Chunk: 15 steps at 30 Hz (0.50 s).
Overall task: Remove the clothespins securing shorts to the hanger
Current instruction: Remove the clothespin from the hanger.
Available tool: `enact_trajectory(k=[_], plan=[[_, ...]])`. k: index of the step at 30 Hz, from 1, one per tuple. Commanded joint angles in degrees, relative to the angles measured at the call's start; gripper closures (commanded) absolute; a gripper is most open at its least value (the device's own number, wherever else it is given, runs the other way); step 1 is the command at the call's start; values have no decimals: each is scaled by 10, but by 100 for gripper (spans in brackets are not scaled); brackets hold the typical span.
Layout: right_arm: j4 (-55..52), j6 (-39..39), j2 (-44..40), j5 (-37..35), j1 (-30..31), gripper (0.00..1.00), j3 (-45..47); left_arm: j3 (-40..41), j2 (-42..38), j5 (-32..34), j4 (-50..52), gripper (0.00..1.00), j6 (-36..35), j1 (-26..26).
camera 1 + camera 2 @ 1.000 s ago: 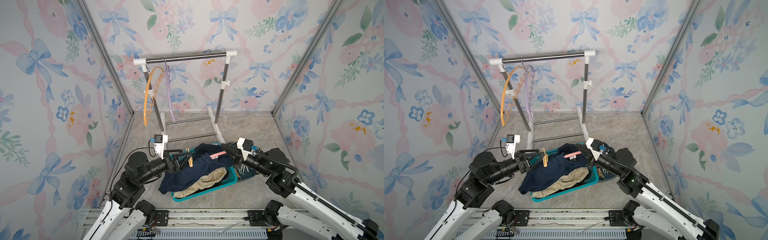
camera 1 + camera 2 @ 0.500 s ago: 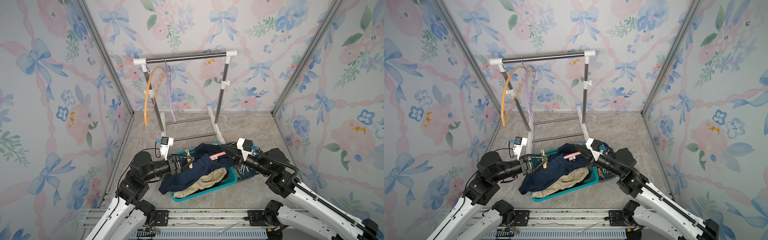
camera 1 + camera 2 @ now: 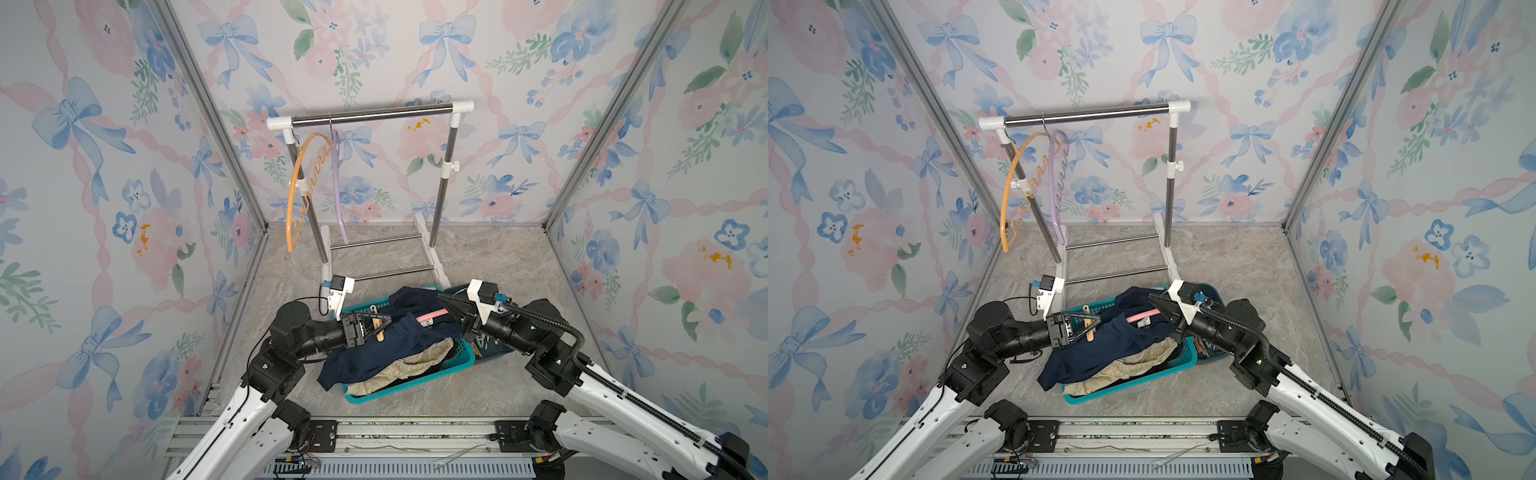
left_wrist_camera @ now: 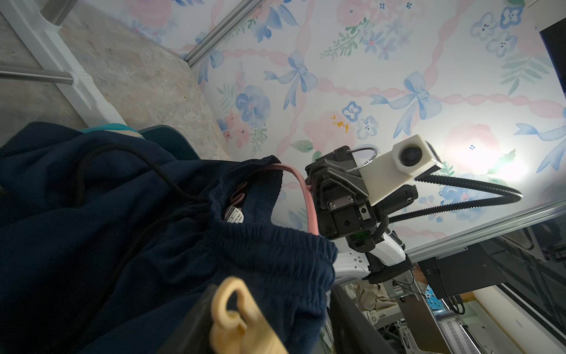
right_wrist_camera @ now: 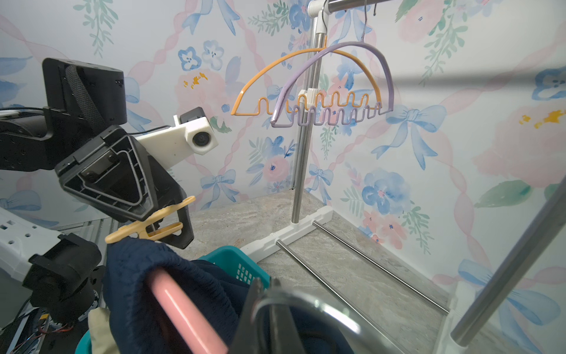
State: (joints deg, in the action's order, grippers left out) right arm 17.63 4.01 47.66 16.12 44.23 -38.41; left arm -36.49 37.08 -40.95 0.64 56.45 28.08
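Your left gripper closes in at the teal basket's left rim, jaws narrowed to half-wide astride the light orange clothespin pinning the navy shorts | firm grip: can't tell yet | right gripper stays clamped on the pink hanger over the basket | squeeze-off looks next

Most of the pink plastic-coated wire hanger is buried in the waistband of the soft navy blue shorts; only a short bare stretch shows. The cream-beige shorts peek out from under the navy pair, the rest covered. In the left wrist view the light orange plastic clothespin runs out of view at the edge. In the right wrist view the right gripper is a dark blur, and I cannot tell whether the left gripper actually presses the clothespin.
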Motion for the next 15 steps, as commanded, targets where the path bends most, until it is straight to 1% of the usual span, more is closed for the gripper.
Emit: enact_trajectory(k=[1, 8, 15], plan=[[48, -9, 2, 5, -3, 100, -2, 4, -4, -11, -16, 48, -1, -5], [47, -11, 4, 3, -4, 100, 0, 15, -11, -5, -5, 61, -1, -16], [46, -14, 5, 4, -4, 100, 0, 23, -13, -5, -6, 69, 6, -26]])
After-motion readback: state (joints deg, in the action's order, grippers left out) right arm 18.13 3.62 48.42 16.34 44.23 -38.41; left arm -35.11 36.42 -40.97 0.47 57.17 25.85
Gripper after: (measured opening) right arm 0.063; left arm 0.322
